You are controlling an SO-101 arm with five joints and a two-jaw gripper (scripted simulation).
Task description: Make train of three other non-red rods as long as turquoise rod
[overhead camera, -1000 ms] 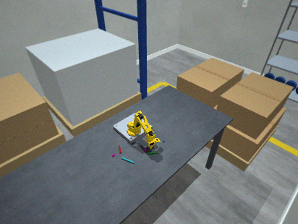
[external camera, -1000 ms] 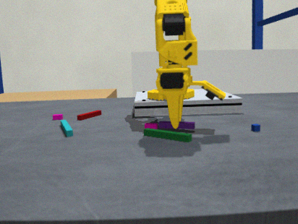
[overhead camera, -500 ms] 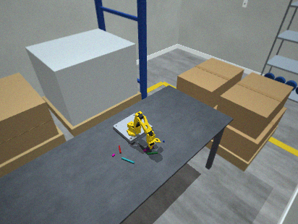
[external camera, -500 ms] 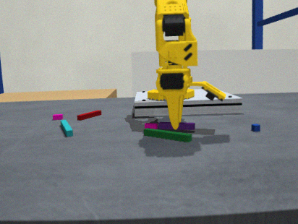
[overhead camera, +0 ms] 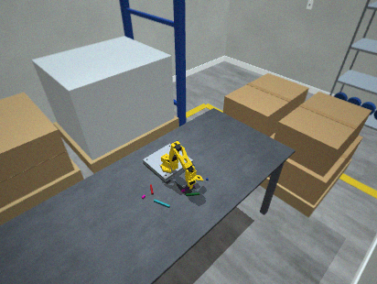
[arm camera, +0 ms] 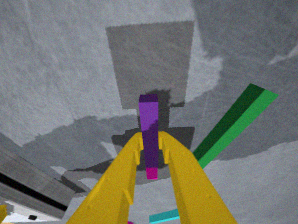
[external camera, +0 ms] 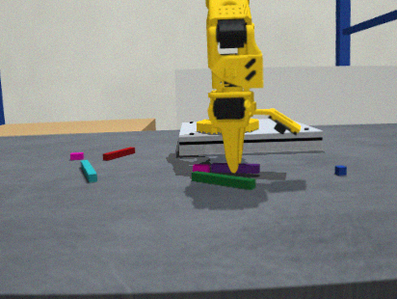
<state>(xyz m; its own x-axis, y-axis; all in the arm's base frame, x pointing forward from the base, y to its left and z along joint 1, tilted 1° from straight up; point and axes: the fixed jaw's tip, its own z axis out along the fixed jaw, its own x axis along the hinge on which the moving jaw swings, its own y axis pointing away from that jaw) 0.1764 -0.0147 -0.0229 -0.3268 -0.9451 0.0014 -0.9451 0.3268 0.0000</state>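
My gripper [external camera: 234,166] is shut on the purple rod [external camera: 239,168], low at the table just in front of the arm's base plate. In the wrist view the purple rod [arm camera: 149,131] runs between my two yellow fingers. A magenta rod [external camera: 200,168] lies at the purple rod's left end, in line with it. The green rod [external camera: 223,180] lies flat just in front of them, slightly angled; it also shows in the wrist view [arm camera: 235,122]. The turquoise rod [external camera: 89,171] lies to the left. A second magenta rod [external camera: 76,156] and a red rod [external camera: 119,153] lie near it. A blue rod [external camera: 340,170] sits to the right.
The arm's grey base plate [external camera: 251,137] stands right behind the rods. Cardboard boxes [overhead camera: 293,124] and a white crate [overhead camera: 107,87] stand on the floor around the table. The table's right edge [overhead camera: 284,156] is well away from the rods.
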